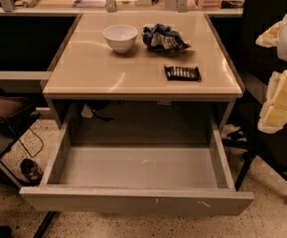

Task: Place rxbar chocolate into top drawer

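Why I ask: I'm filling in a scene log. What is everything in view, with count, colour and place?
rxbar chocolate: 1, black with pale lettering, flat on the tabletop, front right
bowl: 1, white, upright on the tabletop, back centre
bag: 1, blue and white, crumpled, just right of the bowl
table: 1, beige top, centre of view
top drawer: 1, grey, pulled open under the tabletop, nothing visible inside
office chair: 1, black, right of the table
end effector: 1, pale yellow and white, at the right edge in front of the chair, off to the side of the table
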Robot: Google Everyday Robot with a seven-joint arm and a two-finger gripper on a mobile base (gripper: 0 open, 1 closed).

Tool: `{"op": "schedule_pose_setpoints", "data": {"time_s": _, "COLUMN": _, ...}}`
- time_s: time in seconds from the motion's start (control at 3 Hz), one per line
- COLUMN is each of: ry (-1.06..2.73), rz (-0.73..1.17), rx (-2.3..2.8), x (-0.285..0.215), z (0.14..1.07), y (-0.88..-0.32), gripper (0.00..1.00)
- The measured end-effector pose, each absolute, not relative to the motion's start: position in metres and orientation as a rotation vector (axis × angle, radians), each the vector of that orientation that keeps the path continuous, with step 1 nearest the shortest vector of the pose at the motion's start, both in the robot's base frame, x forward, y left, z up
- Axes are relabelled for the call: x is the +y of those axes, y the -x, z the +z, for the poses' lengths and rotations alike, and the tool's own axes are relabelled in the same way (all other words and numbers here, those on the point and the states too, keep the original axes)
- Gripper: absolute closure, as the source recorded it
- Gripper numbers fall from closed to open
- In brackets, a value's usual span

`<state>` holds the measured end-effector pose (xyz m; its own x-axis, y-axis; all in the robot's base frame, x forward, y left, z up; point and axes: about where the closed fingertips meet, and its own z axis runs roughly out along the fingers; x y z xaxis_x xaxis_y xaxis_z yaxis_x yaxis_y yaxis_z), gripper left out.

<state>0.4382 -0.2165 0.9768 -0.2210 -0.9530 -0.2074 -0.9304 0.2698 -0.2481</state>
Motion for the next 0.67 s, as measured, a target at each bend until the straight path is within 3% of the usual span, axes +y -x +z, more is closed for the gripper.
{"op": "schedule_pose_setpoints", "data": {"time_s": 0.67, "ry": 1.731, "rz": -0.101, "rx": 2.208, "x": -0.2130, "z": 0.9783, "y": -0.4420, "gripper": 0.00}}
